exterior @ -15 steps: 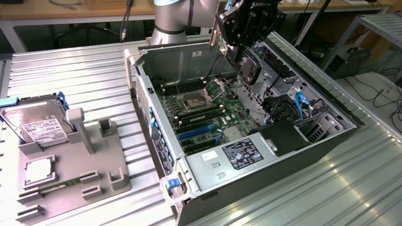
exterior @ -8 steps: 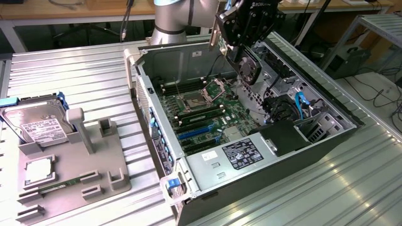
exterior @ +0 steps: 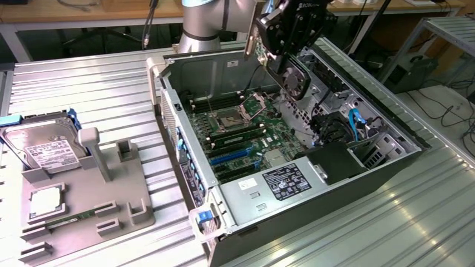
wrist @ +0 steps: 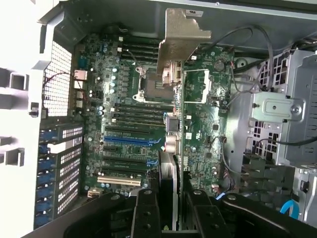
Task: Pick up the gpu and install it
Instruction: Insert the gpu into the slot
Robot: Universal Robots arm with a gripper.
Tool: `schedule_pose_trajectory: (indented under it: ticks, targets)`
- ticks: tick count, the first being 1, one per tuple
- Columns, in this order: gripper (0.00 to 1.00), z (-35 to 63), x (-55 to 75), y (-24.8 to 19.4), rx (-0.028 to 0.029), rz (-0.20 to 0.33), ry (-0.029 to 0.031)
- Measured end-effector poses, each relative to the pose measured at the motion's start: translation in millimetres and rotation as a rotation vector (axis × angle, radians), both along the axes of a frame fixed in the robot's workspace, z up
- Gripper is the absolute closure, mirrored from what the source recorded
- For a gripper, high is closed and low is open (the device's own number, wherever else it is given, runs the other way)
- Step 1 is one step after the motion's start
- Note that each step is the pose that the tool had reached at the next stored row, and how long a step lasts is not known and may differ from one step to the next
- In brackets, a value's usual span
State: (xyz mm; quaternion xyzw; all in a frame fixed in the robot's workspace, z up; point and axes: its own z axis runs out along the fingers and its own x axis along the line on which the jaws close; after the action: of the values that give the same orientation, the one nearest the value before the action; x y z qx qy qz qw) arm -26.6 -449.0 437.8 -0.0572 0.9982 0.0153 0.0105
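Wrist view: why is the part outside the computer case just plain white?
Wrist view: whatever lies outside the case washes out white under strong light, while the motherboard inside reads evenly lit. Exterior view: glare streaks the ribbed metal table.

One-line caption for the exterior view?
Tool holds the thin dark gpu card with silver bracket above the open grey metal computer case.

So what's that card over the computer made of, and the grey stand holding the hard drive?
The gpu: seemingly a dark circuit board with a black plastic-looking fan; its bracket looks like bare metal, dull silver with a sheen. The stand: probably matte grey plastic, judging by its even, unshiny colour and chunky slots.
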Motion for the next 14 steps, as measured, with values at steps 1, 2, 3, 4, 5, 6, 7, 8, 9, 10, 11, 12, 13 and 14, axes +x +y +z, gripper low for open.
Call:
schedule_pose_trajectory:
  ticks: [1, 2, 3, 4, 5, 6, 7, 8, 9, 10, 11, 12, 13, 14]
  targets:
    - [0.73, 0.0, 0.0, 0.0, 0.0000, 0.010, 0.0000]
    - [0.73, 0.0, 0.0, 0.0, 0.0001, 0.019, 0.0000]
    - [0.73, 0.0, 0.0, 0.0, 0.0000, 0.028, 0.0000]
    - [0.73, 0.0, 0.0, -0.1, 0.0000, 0.037, 0.0000]
    - [0.73, 0.0, 0.0, -0.1, 0.0000, 0.048, 0.0000]
    - [0.73, 0.0, 0.0, -0.1, 0.0000, 0.057, 0.0000]
    - [0.73, 0.0, 0.0, -0.1, 0.0000, 0.068, 0.0000]
    - [0.73, 0.0, 0.0, -0.1, 0.0000, 0.081, 0.0000]
    - [0.73, 0.0, -0.1, -0.3, 0.0001, 0.098, 0.0000]
    - [0.73, 0.0, -0.1, -0.4, 0.0001, 0.107, 0.0000]
    - [0.73, 0.0, -0.1, -0.4, 0.0000, 0.112, 0.0000]
    - [0.73, 0.0, -0.1, -0.6, 0.0000, 0.122, 0.0000]
    - [0.73, 0.0, -0.1, -0.6, 0.0001, 0.128, 0.0000]
    - [0.73, 0.0, -0.1, -0.8, 0.0001, 0.134, 0.0000]
